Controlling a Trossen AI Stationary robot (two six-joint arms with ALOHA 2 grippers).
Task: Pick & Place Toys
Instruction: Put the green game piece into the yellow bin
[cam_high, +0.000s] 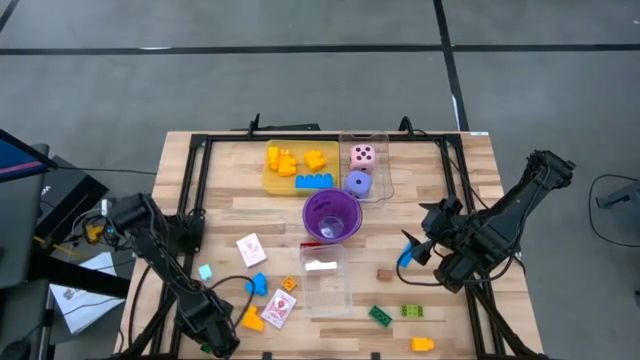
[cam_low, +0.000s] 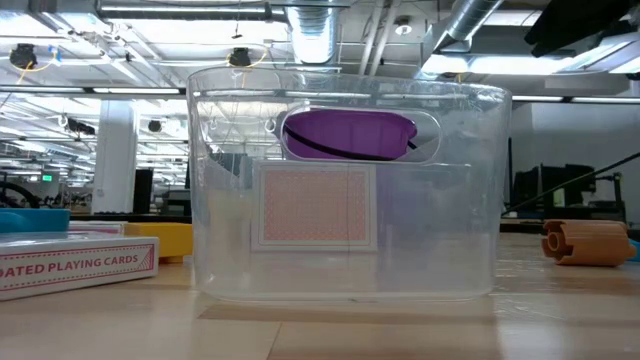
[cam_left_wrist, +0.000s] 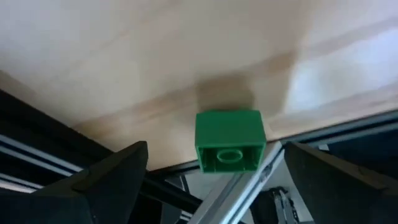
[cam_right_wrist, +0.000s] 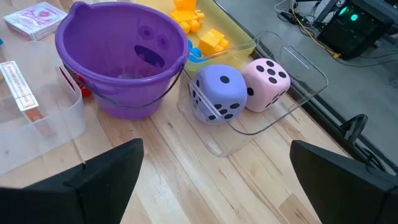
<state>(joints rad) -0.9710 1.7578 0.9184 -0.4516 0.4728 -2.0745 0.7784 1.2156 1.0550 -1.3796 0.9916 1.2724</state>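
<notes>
My left gripper (cam_high: 215, 335) is open at the table's near edge. In the left wrist view its fingers stand on either side of a green brick (cam_left_wrist: 229, 141) without touching it; the brick rests on the wood at the table's edge. My right gripper (cam_high: 415, 250) is open and empty, right of the purple cup (cam_high: 332, 215). A pink die (cam_right_wrist: 267, 84) and a purple die (cam_right_wrist: 216, 93) lie in a clear tray (cam_high: 378, 150). Yellow and blue bricks lie in the yellow tray (cam_high: 272, 180). Cards (cam_high: 250, 248), orange bricks (cam_high: 252, 318) and green bricks (cam_high: 380, 316) lie loose near the front.
A second clear tray (cam_high: 325, 290) with a card (cam_high: 320, 265) in it stands in front of the cup. It fills the low view (cam_low: 340, 190), with a playing-card box (cam_low: 75, 265) to its left. A brown piece (cam_high: 385, 274) lies to its right. A black frame (cam_high: 195, 180) rims the table.
</notes>
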